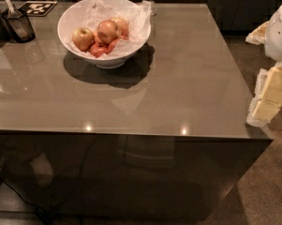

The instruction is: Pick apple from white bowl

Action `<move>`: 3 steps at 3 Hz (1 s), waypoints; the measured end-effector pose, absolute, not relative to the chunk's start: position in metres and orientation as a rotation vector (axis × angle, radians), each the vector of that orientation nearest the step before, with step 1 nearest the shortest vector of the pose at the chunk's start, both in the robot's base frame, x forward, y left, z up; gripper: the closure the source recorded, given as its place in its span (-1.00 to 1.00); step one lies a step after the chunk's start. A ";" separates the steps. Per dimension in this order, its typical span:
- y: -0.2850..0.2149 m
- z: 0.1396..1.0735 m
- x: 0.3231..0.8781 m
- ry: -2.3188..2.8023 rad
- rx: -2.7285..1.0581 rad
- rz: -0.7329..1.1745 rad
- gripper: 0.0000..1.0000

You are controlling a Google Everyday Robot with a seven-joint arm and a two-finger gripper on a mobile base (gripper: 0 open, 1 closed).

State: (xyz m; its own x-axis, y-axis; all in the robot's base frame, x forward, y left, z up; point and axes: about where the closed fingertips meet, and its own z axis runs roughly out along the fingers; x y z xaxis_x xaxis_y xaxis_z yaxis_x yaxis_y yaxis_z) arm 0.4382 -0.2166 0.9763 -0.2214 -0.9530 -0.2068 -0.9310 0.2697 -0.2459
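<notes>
Hand: the hand (267, 100) hangs at the right edge of the view, just off the table's near right corner, pale yellow below a white arm casing.
Hand state: how far open it is, I cannot tell; it is nowhere near any fruit.
Table: the glossy grey-brown table (178, 88) spreads away from the hand, its right edge just beside it.
White bowl: the white bowl (68, 20) stands on the table well apart from the hand, across the top toward the far left corner.
Liner: crinkled clear plastic (133, 15) lines the bowl and spills over the rim on the side nearer the hand.
Apple: the apple (107, 30), pinkish-red, sits on top of the pile inside the bowl.
Neighbours: a golden-yellow apple (83, 38) lies touching it on the side away from the hand; small dark-red apples (98, 49) lie below them.
Beyond the bowl: a dark cup (19, 26) with a utensil in it and a black-and-white marker card (37, 7), farthest from the hand.
Floor: carpet (271, 182) beneath the hand.
</notes>
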 end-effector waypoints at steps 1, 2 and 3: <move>-0.216 0.976 0.438 2.232 -1.725 -0.099 -1.00; -0.177 0.996 0.462 2.239 -1.749 -0.156 -1.00; -0.174 0.998 0.465 2.224 -1.743 -0.161 -1.00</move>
